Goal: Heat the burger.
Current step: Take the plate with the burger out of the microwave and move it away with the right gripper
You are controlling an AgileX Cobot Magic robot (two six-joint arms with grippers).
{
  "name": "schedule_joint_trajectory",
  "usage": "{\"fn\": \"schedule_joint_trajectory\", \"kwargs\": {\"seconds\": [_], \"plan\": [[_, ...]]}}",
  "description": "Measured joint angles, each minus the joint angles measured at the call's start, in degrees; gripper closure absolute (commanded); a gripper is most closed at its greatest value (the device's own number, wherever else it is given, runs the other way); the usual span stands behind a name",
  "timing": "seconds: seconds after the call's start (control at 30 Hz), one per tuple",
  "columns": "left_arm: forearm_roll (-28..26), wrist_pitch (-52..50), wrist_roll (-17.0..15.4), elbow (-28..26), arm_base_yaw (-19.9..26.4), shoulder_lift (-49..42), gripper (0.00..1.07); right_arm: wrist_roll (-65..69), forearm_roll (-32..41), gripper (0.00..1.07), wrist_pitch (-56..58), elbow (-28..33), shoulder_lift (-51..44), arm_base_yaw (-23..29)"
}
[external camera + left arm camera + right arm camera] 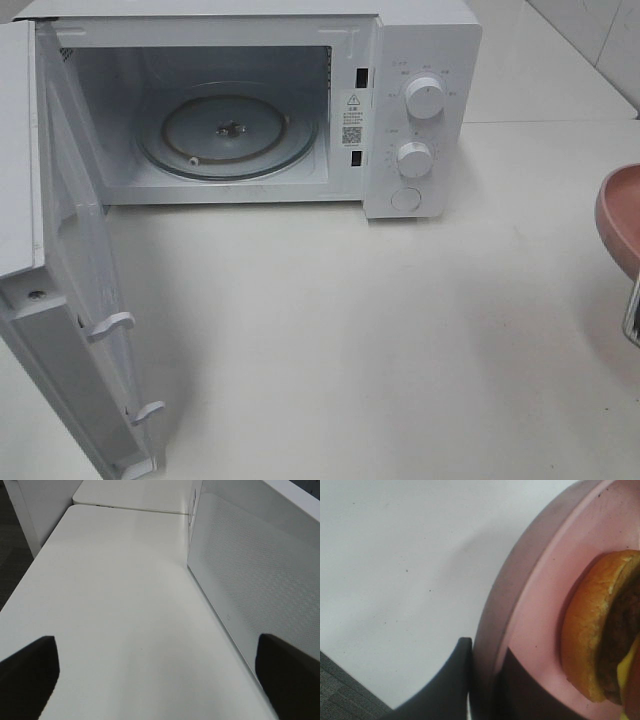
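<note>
My right claw (485,680) pinches plate (530,605) rim, one finger each side; burger (600,635) rides on plate, at table's right edge. Left claw (160,675) wide, idle beside open door (250,580). Step: carrying plate. Next: level sweep onto microwave (420,110) turntable (228,132).

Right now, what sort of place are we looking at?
Likely a lab mock-up of a kitchen: an open white microwave on a bare white table, tiled wall behind, and a burger on a pink plate.

High camera looks down on the microwave (300,110); wrist views sit close, sharing its white table (400,330)
</note>
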Motion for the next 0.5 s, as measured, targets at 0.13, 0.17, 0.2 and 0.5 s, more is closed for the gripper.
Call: {"fn": "schedule_joint_trajectory", "kwargs": {"seconds": [0.13,0.17,0.2,0.5], "plan": [[0.00,0.00,0.00,0.00,0.00,0.00,0.07,5.33,-1.66,1.07,1.55,-1.89,4.13,0.00],[0.00,0.00,0.00,0.00,0.00,0.00,0.07,6.25,-1.66,1.07,1.78,-2.29,5.04,0.00],[0.00,0.00,0.00,0.00,0.00,0.00,0.07,6.25,-1.66,1.07,1.78,-2.29,5.04,0.00],[0.00,0.00,0.00,0.00,0.00,0.00,0.07,13.87,-2.64,1.07,2.41,-7.56,13.64,0.00]]}}
